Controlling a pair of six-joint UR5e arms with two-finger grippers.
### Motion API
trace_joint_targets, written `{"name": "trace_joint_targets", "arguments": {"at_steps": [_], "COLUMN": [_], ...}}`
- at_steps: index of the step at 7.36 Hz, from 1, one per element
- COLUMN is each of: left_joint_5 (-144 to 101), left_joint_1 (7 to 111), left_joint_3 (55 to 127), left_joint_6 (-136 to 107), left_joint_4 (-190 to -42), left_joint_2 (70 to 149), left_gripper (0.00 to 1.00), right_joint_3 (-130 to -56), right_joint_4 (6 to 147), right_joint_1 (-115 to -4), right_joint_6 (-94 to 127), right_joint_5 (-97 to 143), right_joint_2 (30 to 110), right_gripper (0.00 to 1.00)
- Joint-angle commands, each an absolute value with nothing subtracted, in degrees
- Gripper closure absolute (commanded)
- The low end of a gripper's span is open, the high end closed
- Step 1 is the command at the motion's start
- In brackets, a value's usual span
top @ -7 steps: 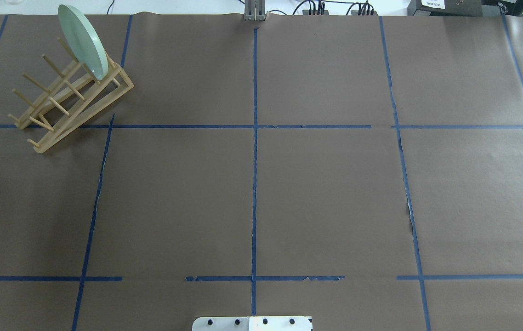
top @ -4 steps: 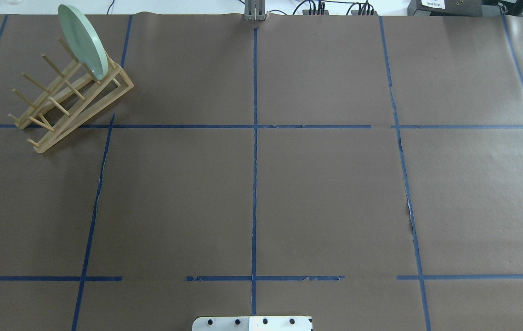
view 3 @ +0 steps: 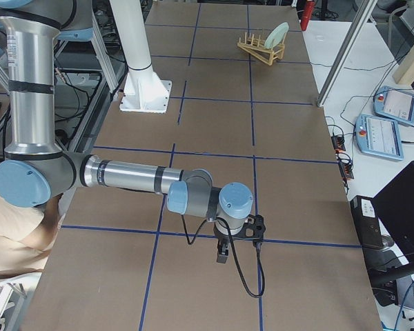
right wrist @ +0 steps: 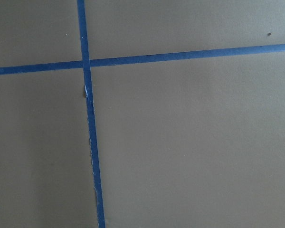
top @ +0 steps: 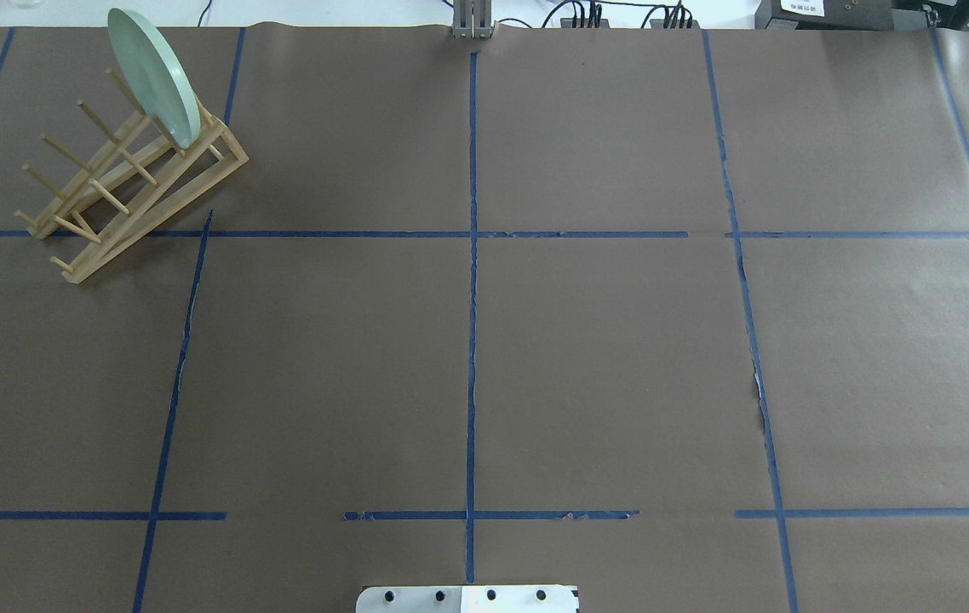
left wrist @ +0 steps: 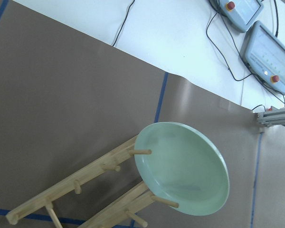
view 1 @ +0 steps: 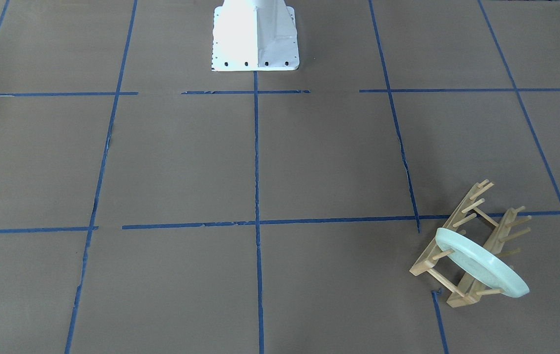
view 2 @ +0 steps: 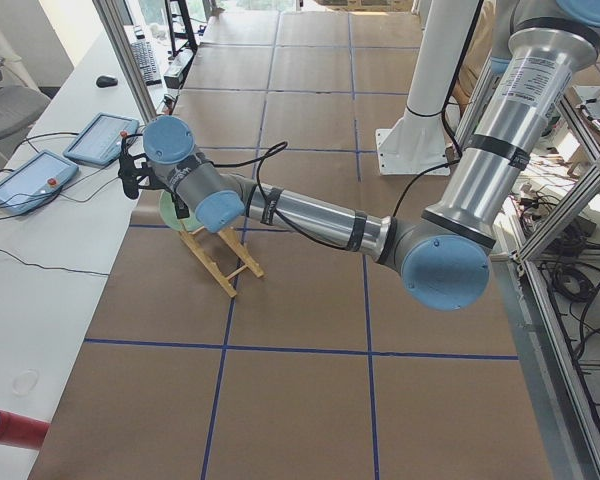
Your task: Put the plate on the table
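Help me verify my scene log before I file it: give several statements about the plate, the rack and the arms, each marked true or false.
1. The plate stands on edge between pegs of the wooden rack. True.
2. The plate lies flat on the table. False: it stands tilted in the rack.
3. The rack sits on the robot's right side of the table. False: it is on the robot's left, towards the far edge.
4. The right gripper hangs over taped paper, far from the rack. True.
5. Several plates fill the rack. False: it holds only one.
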State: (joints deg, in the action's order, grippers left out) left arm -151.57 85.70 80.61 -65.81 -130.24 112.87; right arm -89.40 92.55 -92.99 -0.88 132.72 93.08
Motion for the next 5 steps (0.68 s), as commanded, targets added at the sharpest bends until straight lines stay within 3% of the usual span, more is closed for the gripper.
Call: {"name": "trace_joint_targets", "arguments": {"at_steps": [1, 5], "left_joint_5": [-144.7, -125.4], "left_joint_1": [80.1, 72.8], "left_joint_3": [76.7, 73.7], "left_joint_6": [-76.7, -103.0], "left_joint_4": [-140.3, -161.7], "left_joint_2": [113.2, 112.9], "left_gripper": [0.00, 0.00], "right_joint_3": [-89.4, -89.4], "right_joint_4": [92.5, 92.5], "right_joint_1": [-93.0, -93.0], "right_joint_6": [-0.9, -0.9], "right_joint_5": [132.7, 132.7], "right_joint_2": [93.1, 93.1], "right_gripper": [0.00, 0.00]}}
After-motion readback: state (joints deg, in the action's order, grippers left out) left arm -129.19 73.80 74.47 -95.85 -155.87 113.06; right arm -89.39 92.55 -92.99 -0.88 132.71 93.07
